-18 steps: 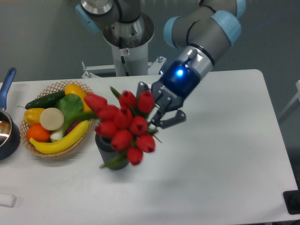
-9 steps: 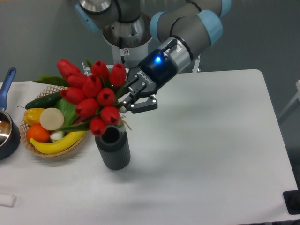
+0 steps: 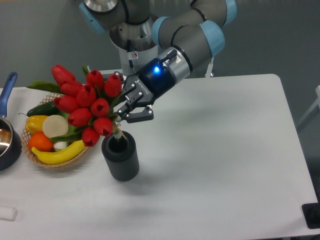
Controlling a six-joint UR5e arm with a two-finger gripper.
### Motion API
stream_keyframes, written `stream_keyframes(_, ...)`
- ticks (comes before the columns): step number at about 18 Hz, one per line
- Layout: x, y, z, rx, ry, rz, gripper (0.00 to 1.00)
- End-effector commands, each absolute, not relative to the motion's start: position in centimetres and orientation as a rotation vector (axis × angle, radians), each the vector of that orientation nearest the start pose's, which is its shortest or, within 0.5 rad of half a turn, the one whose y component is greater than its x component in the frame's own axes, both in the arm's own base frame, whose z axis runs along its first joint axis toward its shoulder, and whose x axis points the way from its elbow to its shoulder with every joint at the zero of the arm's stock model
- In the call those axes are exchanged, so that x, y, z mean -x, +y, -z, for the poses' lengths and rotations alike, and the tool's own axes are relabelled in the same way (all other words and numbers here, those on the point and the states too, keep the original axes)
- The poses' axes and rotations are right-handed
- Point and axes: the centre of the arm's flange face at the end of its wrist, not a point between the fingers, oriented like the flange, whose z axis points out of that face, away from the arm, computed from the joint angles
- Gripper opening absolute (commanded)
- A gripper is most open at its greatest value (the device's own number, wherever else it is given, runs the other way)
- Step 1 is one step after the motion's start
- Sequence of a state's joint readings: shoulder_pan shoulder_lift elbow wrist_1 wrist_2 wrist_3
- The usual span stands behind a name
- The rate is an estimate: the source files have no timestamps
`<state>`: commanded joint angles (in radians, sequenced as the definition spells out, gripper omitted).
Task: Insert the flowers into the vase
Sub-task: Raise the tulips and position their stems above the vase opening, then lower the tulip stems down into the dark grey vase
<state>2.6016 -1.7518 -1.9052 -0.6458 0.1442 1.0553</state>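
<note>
The flowers, a bunch of red tulip buds with green leaves, are held tilted up and to the left. Their stems point down into the round mouth of the vase, a dark ribbed cylinder standing on the white table. My gripper is shut on the stems just above and right of the vase's mouth. The lower stem ends sit at the vase's rim; how deep they go is hidden.
A wicker basket with banana, cucumber, peppers and an orange stands left of the vase, partly under the blooms. A dark pot with a blue handle is at the left edge. A small white object lies at the front left.
The bunch has swung from lying low across the vase to up and left, then shifted slightly left and down. The stems have come to the vase's mouth.
</note>
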Motion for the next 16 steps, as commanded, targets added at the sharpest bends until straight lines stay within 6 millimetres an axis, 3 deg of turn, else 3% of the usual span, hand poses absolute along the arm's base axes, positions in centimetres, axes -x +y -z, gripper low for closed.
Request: stream_keyframes(16,33.1,46.9,-35.3,1.721,0.278,0.499,0.31)
